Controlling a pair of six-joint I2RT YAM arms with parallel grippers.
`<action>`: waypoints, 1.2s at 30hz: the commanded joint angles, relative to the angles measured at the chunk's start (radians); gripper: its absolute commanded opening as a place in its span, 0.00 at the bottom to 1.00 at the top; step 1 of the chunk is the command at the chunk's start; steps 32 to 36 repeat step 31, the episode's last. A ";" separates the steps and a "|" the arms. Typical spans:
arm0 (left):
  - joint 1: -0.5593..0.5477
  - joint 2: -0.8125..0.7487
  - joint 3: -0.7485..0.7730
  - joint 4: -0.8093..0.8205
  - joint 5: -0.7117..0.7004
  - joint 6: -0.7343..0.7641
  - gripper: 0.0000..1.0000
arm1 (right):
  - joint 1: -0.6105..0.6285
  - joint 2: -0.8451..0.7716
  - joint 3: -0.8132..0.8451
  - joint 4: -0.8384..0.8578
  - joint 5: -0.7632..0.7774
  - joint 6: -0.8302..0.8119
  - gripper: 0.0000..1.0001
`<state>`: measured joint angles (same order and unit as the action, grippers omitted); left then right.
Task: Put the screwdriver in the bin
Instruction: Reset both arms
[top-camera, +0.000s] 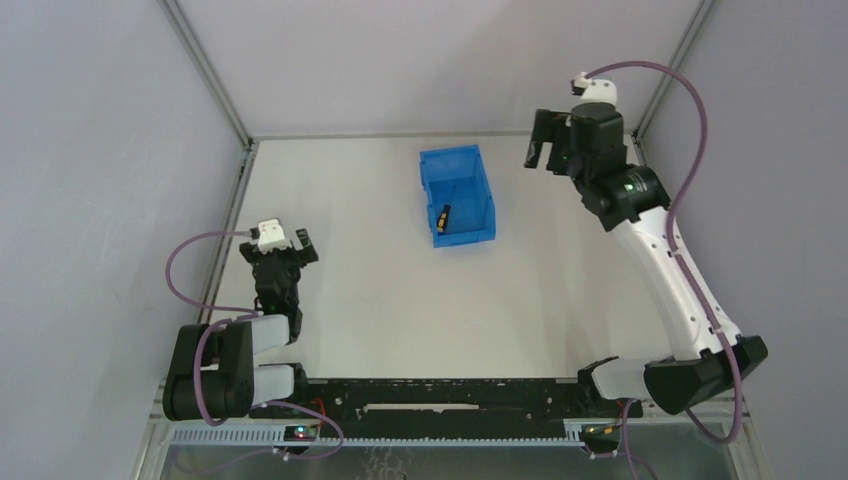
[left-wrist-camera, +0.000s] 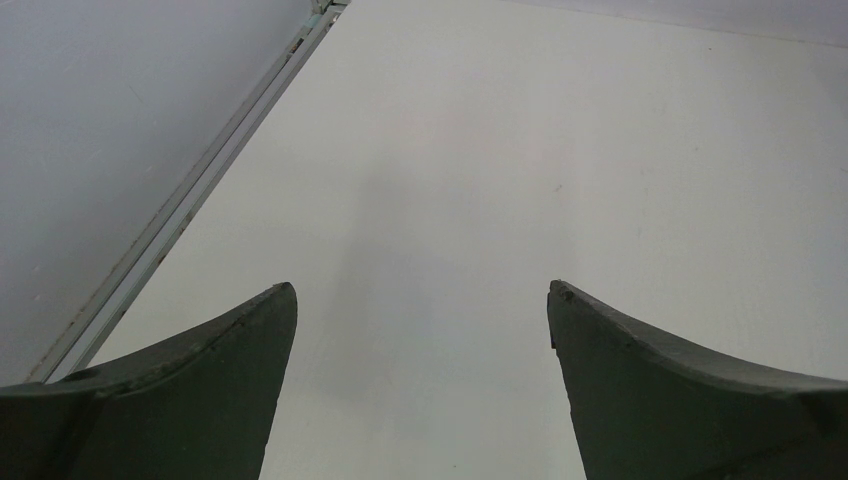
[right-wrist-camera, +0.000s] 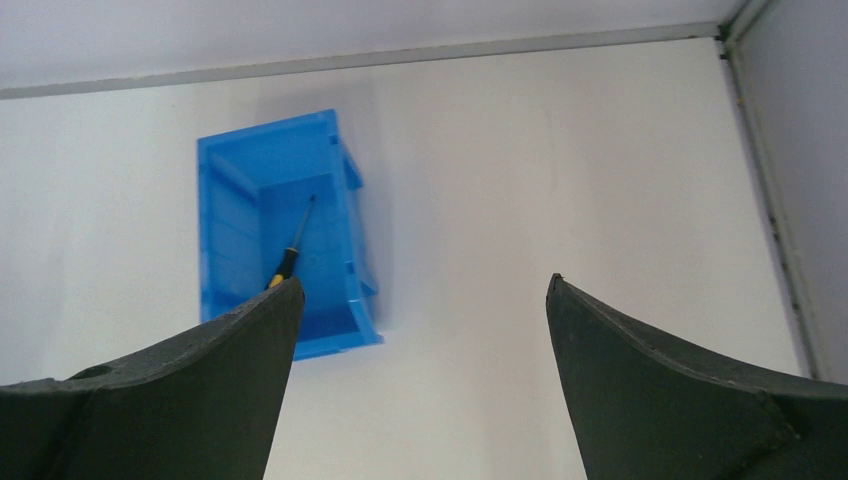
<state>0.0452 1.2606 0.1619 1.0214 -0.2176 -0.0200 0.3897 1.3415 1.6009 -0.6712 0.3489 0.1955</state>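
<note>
The blue bin stands in the middle of the table towards the back. The screwdriver lies inside it, black handle with a yellow band. In the right wrist view the bin is at the left with the screwdriver on its floor, its handle partly hidden behind my finger. My right gripper is open and empty, raised to the right of the bin; its jaws stand wide apart. My left gripper is open and empty at the table's left side; its view shows only bare table.
Grey enclosure walls stand on the left, back and right. A metal rail runs along the table's left edge, and another along the right edge. A black bar and the arm bases sit at the near edge.
</note>
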 joint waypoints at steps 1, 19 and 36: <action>-0.005 -0.004 0.035 0.022 -0.011 -0.005 1.00 | -0.085 -0.079 -0.039 -0.004 -0.093 -0.064 1.00; -0.004 -0.005 0.034 0.022 -0.011 -0.005 1.00 | -0.413 -0.074 -0.061 -0.012 -0.338 -0.136 1.00; -0.004 -0.005 0.035 0.022 -0.010 -0.005 1.00 | -0.416 -0.103 -0.090 0.023 -0.394 -0.166 1.00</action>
